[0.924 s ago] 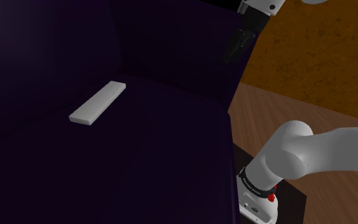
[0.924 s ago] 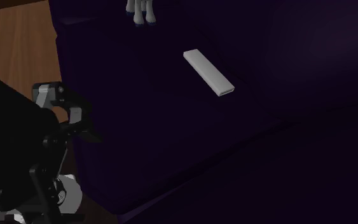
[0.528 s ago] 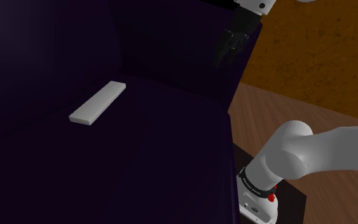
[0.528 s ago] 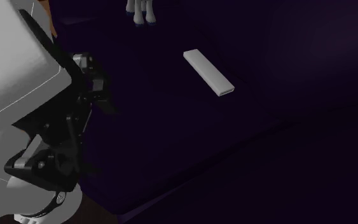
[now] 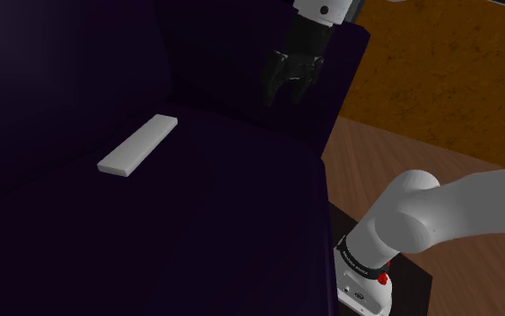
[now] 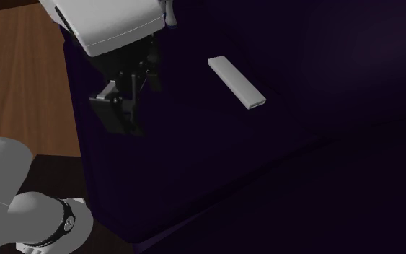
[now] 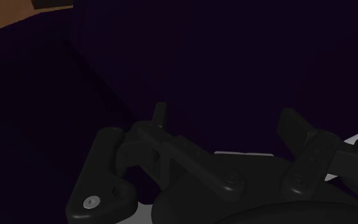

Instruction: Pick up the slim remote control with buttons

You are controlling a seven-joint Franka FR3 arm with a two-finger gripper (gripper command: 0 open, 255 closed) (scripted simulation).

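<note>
Moved: end effector (image 5: 284, 92) has swung in above the dark seat (image 5: 223, 215) — remote (image 5: 137, 144) unmoved.
End effector: fingers apart, empty.
Remote: flat on the seat, well apart from the end effector, lower down.
Handling: likely light, stiff, smooth — pinch across its narrow width, mid-length.

The remote (image 5: 137, 144) lies flat on the sofa (image 5: 214, 224) seat, close to the backrest, toward the shoulder view's left. The jaws hang over the sofa's end nearest the stand (image 5: 416, 283), well apart from the remote. The stand sits on the floor (image 5: 394, 157) beside that end.
</note>
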